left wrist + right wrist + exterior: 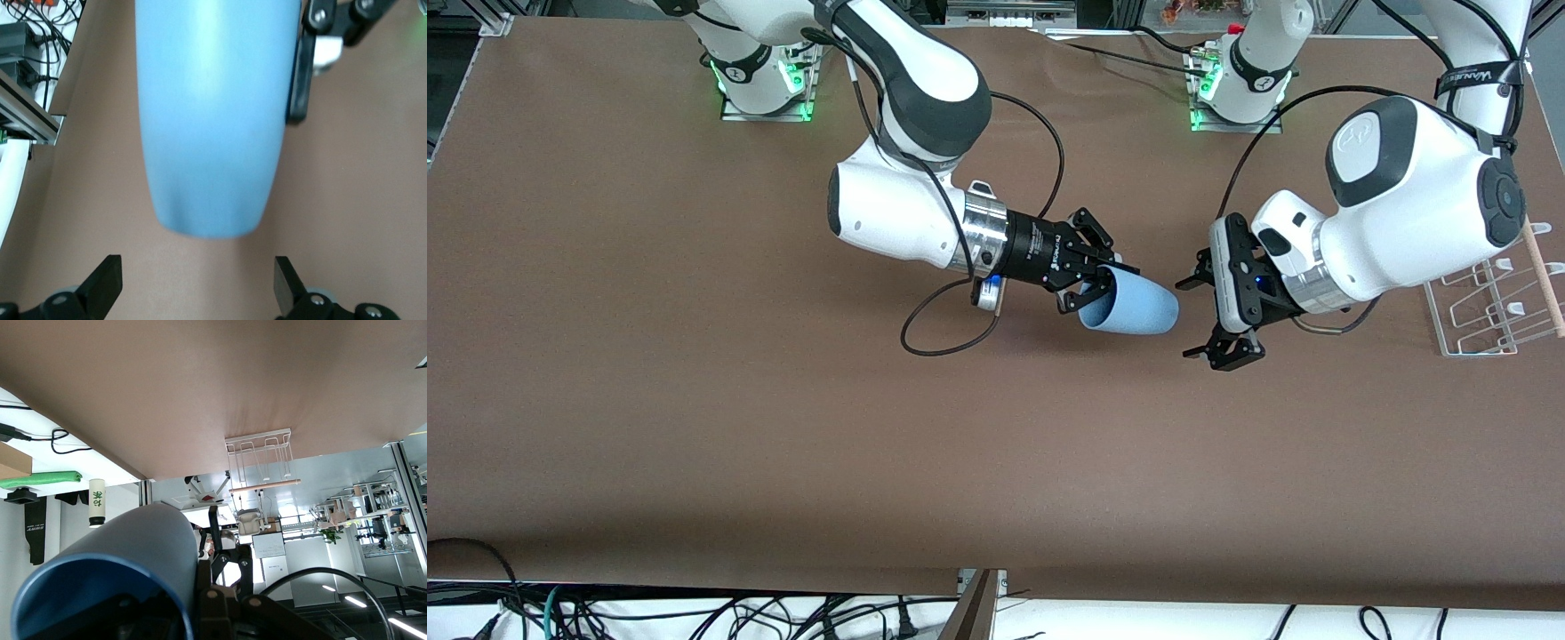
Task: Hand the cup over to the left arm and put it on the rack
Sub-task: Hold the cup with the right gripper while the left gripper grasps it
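Midway: your right claw [1096, 283] grips the cup [1134, 308] by its rim, mid-frame above the tabletop [694, 400]. Left claw [1209, 320] gapes wide just beside its base. Handover and rack [1489, 307], right edge, remain.

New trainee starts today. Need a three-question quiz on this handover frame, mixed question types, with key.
1. True or false: the right hand holds the light-blue cup by its rim, with the cup on its side.
2. The left hand is: A) shut on the cup, B) open, just short of the cup's base, C) over the rack.
3. Fill in: the rack stands at the ___ arm's end of the table.

Key: 1 true; 2 B; 3 left.
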`<state>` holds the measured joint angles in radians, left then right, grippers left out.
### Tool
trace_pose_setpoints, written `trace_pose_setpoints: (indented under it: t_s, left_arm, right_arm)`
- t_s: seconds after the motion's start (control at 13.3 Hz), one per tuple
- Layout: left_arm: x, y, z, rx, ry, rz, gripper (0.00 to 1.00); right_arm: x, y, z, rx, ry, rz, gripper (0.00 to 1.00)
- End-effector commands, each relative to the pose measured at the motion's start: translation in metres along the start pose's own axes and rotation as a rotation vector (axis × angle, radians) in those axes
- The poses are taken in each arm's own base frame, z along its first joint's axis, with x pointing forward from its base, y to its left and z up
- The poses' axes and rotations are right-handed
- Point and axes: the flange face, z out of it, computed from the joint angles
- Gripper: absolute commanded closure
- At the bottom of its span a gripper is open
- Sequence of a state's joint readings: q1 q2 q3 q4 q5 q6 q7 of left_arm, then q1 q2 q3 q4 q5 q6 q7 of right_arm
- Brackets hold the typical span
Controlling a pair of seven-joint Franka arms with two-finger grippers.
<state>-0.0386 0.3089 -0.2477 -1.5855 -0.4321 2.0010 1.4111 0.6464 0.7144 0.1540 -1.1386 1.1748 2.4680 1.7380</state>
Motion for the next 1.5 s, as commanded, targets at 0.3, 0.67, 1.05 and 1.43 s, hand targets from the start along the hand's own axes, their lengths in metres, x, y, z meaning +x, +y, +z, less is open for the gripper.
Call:
trace_pose_setpoints:
  t_s: [0.3, 0.67, 1.05, 1.43]
  left_arm:
    - [0.045, 0.009, 0.005, 0.026, 0.067, -0.003, 0.0]
    - [0.047, 0.013, 0.009, 0.014, 0.061, 0.015, 0.0]
    - [0.046, 0.013, 0.011, 0.01, 0.058, 0.042, 0.0]
    - [0.044, 0.011, 0.01, 0.007, 0.066, 0.034, 0.9]
  right_arm:
    - [-0.009, 0.002, 0.001, 0.013, -0.02, 0.01, 1.0]
    - [-0.007, 0.001, 0.001, 0.014, -0.015, 0.006, 1.0]
    - [-0.007, 0.002, 0.001, 0.014, -0.009, -0.004, 1.0]
    - [-0.007, 0.003, 0.002, 0.013, -0.008, -0.004, 1.0]
